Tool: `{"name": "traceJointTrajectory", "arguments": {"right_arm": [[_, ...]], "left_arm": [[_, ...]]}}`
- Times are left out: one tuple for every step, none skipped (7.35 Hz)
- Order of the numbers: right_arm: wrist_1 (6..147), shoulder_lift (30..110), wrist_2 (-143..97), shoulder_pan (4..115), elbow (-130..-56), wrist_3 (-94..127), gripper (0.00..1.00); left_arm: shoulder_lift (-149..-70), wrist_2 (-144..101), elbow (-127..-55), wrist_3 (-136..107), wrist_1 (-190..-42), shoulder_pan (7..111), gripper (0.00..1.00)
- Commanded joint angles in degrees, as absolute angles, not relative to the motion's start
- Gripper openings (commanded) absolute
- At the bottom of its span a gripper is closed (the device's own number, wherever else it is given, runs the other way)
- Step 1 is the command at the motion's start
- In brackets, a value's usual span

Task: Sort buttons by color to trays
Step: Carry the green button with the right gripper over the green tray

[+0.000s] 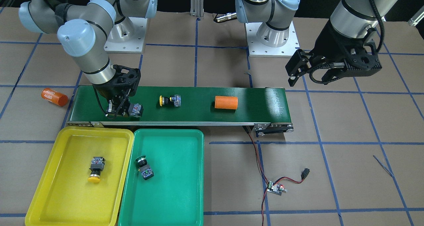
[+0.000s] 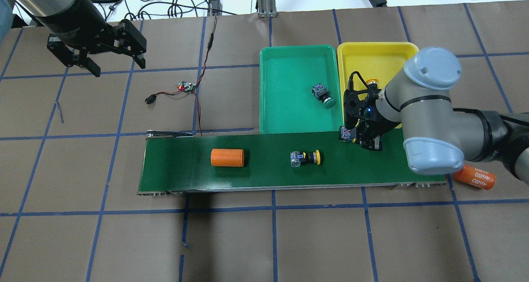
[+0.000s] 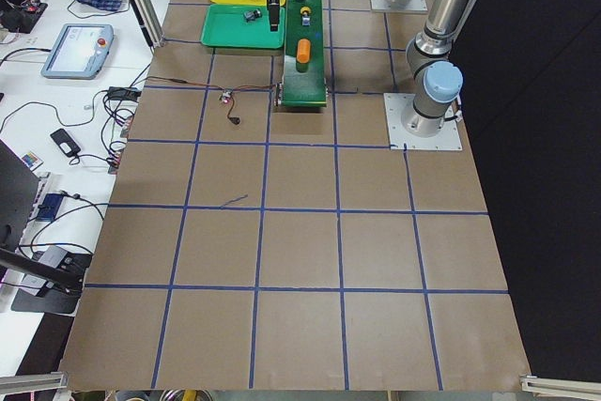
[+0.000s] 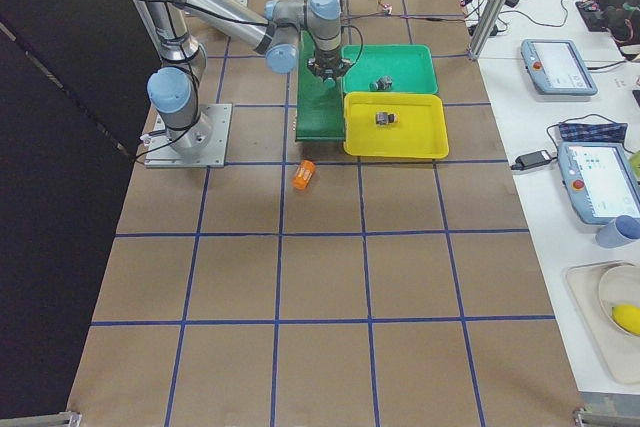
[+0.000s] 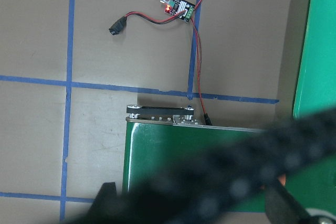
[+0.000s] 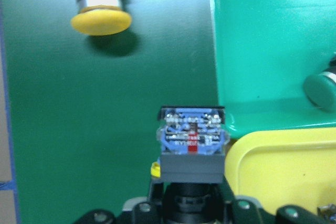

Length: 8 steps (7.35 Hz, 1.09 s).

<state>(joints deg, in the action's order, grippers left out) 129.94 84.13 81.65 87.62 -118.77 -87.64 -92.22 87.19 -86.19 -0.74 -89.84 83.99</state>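
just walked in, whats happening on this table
Two robot arms are sorting push-buttons off a green conveyor belt into colour-matched trays. The right gripper is down at the belt's end by the trays, apparently closed on a button whose cap is hidden. The left gripper hangs open over bare table. One yellow button lies in the yellow tray, one green button in the green tray. A second yellow button and an orange cylinder lie on the belt.
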Motion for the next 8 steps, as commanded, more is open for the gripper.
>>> {"name": "traceJointTrajectory", "arguments": {"right_arm": [[129.90,72.82,80.95,91.13,-105.53,-86.49,0.34],[129.73,67.55,80.77,93.40,-100.68,-85.27,0.34],[129.99,63.85,80.77,95.52,-98.02,-83.86,0.37],[131.73,61.72,80.77,97.54,-96.78,-83.59,0.49],[134.62,59.96,81.12,97.30,-96.68,-83.58,0.70],[135.17,59.07,81.04,96.95,-96.51,-83.58,0.72],[134.91,59.67,81.56,96.60,-95.98,-83.50,0.75],[134.30,60.37,82.17,96.16,-95.54,-83.50,0.75]], "left_arm": [[-92.46,87.62,-86.66,-2.62,-90.26,84.46,1.00],[-92.55,87.54,-86.83,-3.59,-90.35,84.46,1.00],[-93.16,87.54,-86.66,-3.86,-90.09,84.38,1.00],[-93.08,87.54,-86.75,-5.69,-90.26,84.38,1.00],[-93.16,87.45,-86.75,-6.15,-90.18,84.29,1.00],[-93.08,87.54,-86.75,-6.15,-90.18,84.29,1.00],[-93.08,87.54,-86.75,-6.24,-90.26,84.29,1.00],[-93.08,87.54,-86.84,-6.24,-90.35,84.29,1.00]]}}
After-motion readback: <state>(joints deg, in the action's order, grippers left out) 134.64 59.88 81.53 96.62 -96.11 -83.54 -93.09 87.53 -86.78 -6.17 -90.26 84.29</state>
